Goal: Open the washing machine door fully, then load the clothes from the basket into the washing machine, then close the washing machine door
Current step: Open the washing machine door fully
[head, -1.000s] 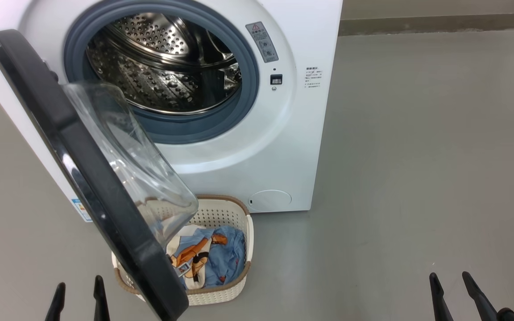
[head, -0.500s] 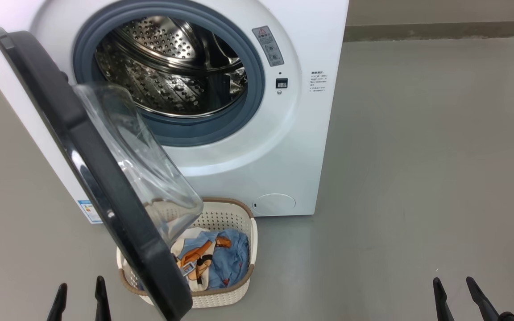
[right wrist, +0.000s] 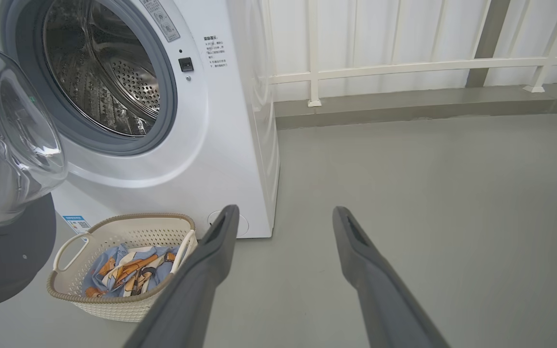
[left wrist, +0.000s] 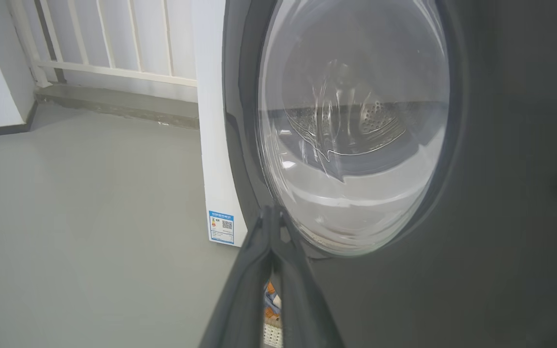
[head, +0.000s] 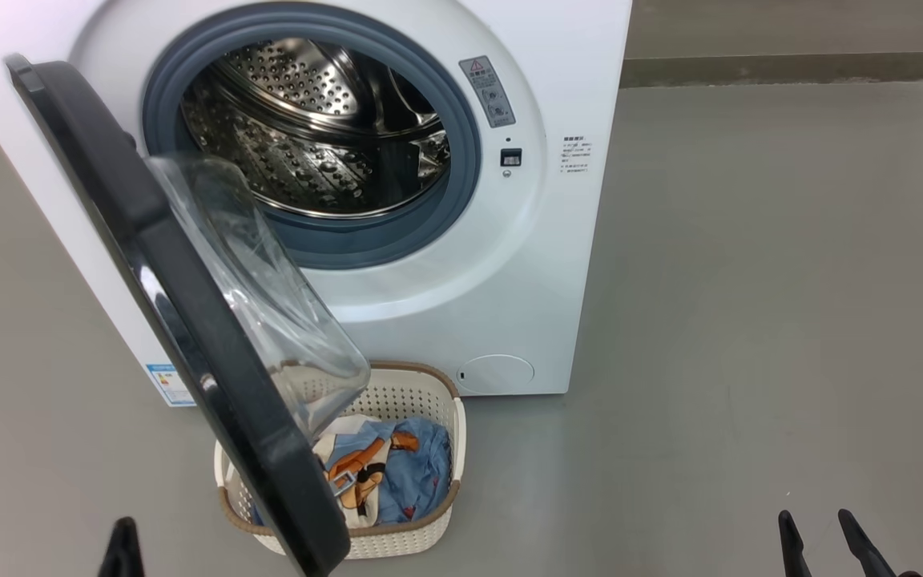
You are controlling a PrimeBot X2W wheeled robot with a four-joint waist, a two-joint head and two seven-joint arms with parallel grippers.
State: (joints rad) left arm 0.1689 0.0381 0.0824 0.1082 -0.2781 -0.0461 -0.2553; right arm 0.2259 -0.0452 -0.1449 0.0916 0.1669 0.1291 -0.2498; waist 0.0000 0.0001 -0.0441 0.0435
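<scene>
The washing machine (head: pixel 493 304) is cased in smooth panels, its drum (head: pixel 301 144) is formed of shiny perforated steel within a matt rubber gasket (head: pixel 365 244), the washing machine door (head: pixel 197 328) is rimmed in glossy black around clear glass, the basket (head: pixel 413 393) is moulded in perforated plastic, and the clothes (head: pixel 421 473) are made of cloth.

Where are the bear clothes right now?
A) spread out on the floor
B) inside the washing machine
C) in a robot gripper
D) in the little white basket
D: the clothes lie bundled in the basket in front of the washing machine.
</scene>
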